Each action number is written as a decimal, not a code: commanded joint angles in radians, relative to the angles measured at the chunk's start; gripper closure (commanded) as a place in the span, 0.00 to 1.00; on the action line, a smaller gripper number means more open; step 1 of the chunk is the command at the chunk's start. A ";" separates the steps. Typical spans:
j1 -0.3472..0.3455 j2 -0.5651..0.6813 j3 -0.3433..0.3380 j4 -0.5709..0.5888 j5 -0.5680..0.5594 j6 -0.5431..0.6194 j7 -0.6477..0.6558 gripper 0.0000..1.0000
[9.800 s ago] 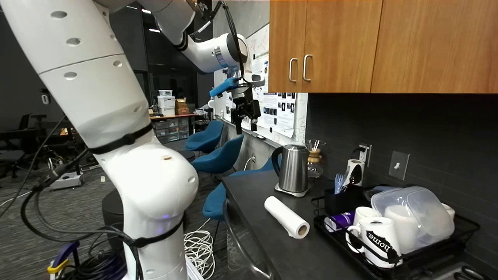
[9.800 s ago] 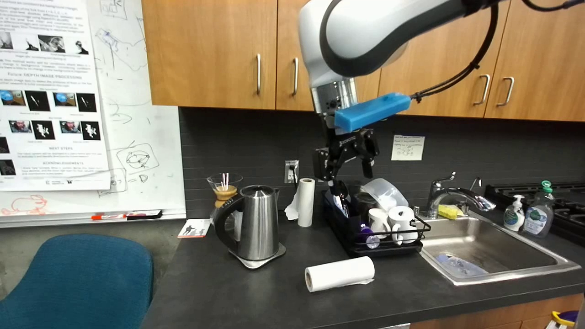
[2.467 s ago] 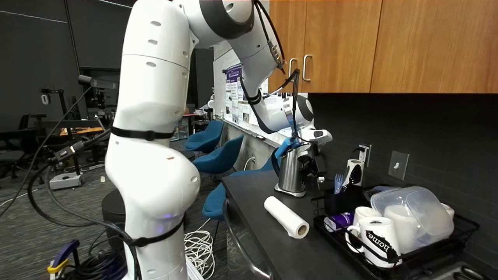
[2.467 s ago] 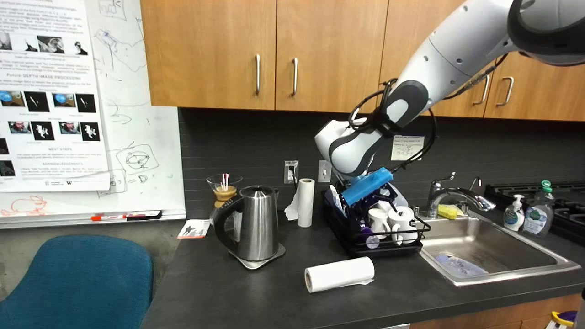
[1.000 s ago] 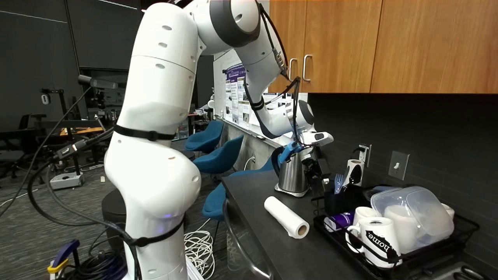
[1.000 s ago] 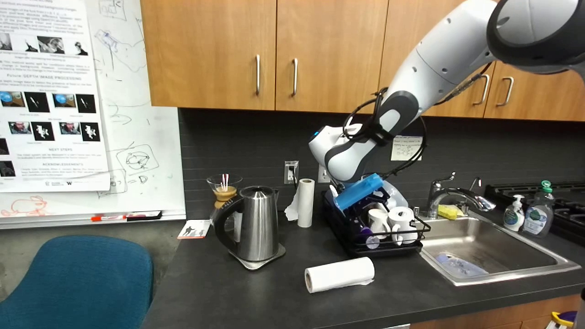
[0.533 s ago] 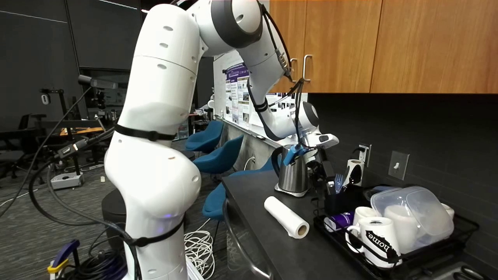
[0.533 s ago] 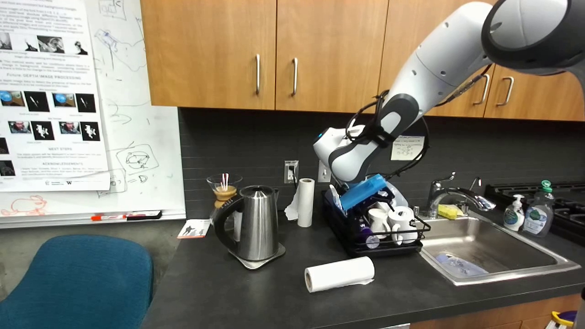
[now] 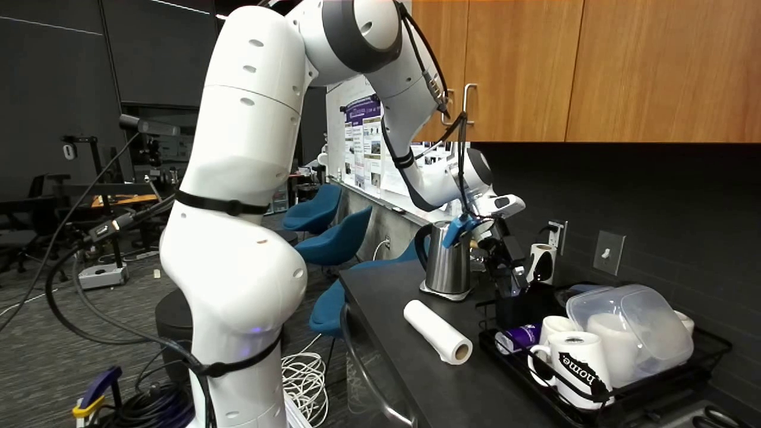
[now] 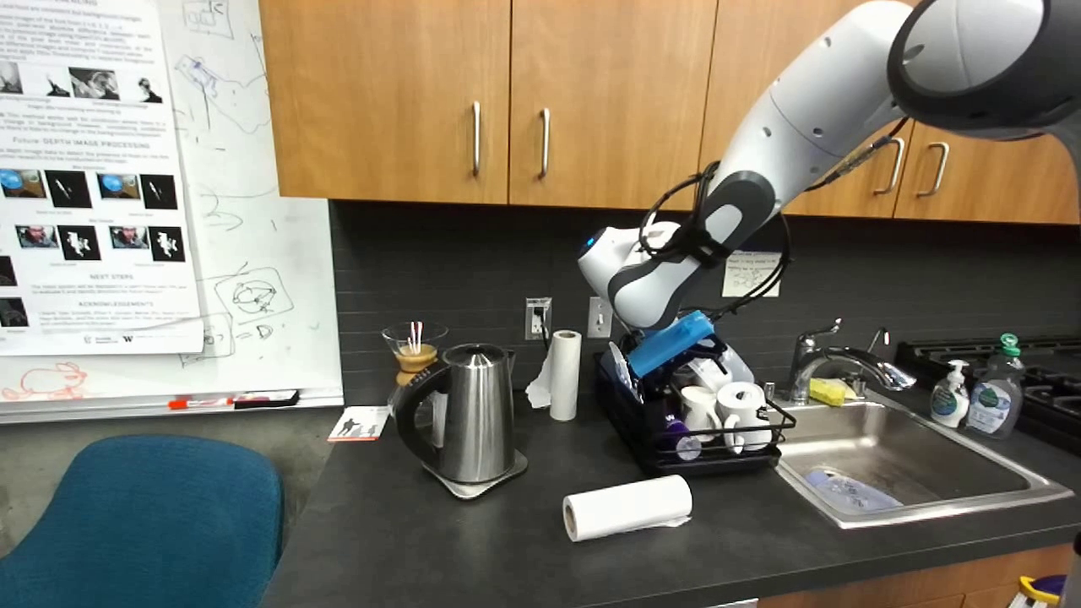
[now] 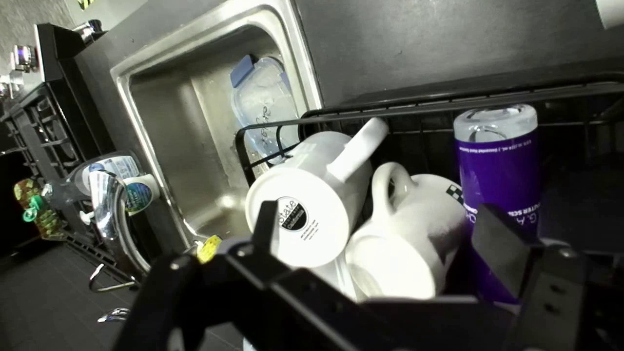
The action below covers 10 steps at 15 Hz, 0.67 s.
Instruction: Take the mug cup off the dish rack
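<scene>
The white mug cup point(image 9: 574, 365) with black "home" lettering stands upside down in the black dish rack point(image 10: 705, 461); it also shows in an exterior view point(image 10: 743, 412). In the wrist view its round base with a black label point(image 11: 312, 214) faces the camera, its handle to the upper right; its inside is hidden. A plainer white cup point(image 11: 414, 229) with a small checkered mark touches or nearly touches it. My gripper point(image 11: 385, 234) is open and empty above the rack. One finger overlaps the mug cup's base in the wrist view, the other overlaps a purple can. In an exterior view the gripper point(image 9: 512, 276) is over the utensil holder.
The purple can point(image 11: 499, 165) lies in the rack beside the cups. A clear plastic container point(image 9: 645, 327) leans over the rack's back. A paper towel roll point(image 10: 629, 507) lies on the counter, a kettle point(image 10: 478, 414) stands farther left. The sink point(image 10: 895, 460) adjoins the rack.
Over ten seconds my gripper has come down from high up to just above the rack. In the last second it has tilted and shifted slightly toward the cups. The mugs have not moved.
</scene>
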 commanded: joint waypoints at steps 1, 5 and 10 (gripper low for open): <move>-0.002 -0.006 0.002 0.015 -0.027 -0.020 0.012 0.00; -0.004 0.002 0.004 0.016 -0.020 -0.022 0.005 0.00; -0.008 0.017 -0.003 0.021 -0.024 -0.019 0.042 0.00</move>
